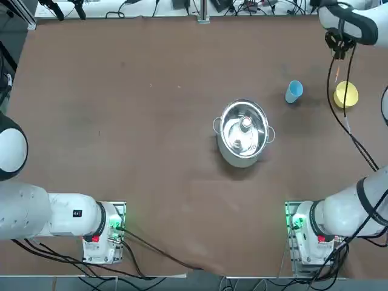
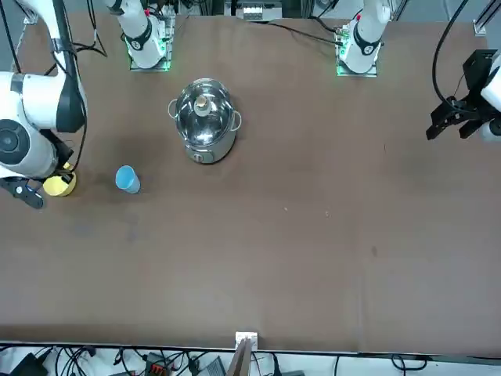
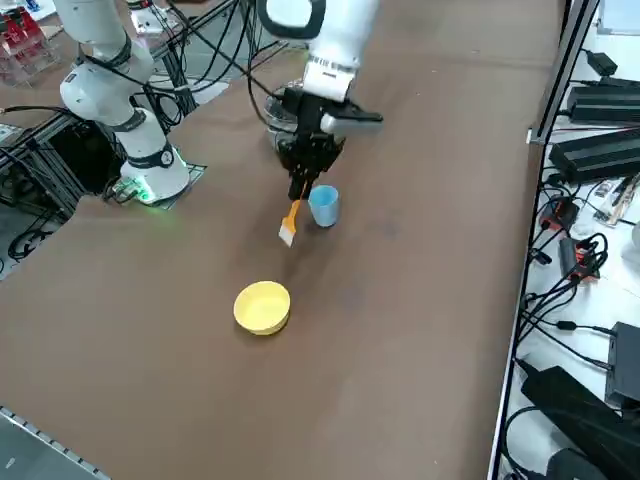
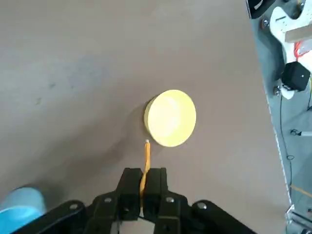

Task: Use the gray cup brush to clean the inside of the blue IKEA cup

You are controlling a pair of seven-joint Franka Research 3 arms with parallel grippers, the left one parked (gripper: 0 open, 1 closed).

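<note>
The task seems to be near its end. The small thin brush with orange handle (image 3: 294,213) is picked and is in the air, and the cleaning seems to be over. The right gripper (image 4: 145,172) has its jaws closed firmly on this handle, with only the thin handle between them.

The plain light-blue plastic cup (image 1: 294,91) stands upright on the brown table (image 1: 157,121), its mouth upward. It is at about one o'clock from the steel pot with glass lid (image 1: 244,130), and the round yellow bowl (image 1: 346,95) is at three o'clock from the cup. The brush is outside the cup and apart from it, held above the table on the bowl's side. What is left is to lower the brush by the yellow bowl and to let it go. Whether the inside is dirty, one cannot tell.

The pale flat-looking head (image 3: 287,234) of the brush points downward, with a lean toward six o'clock, the side of the arm's base. The long axis is thus rather steep, but not fully vertical; seen from above, it runs roughly from twelve to six o'clock. The cup's own long axis is vertical.
</note>
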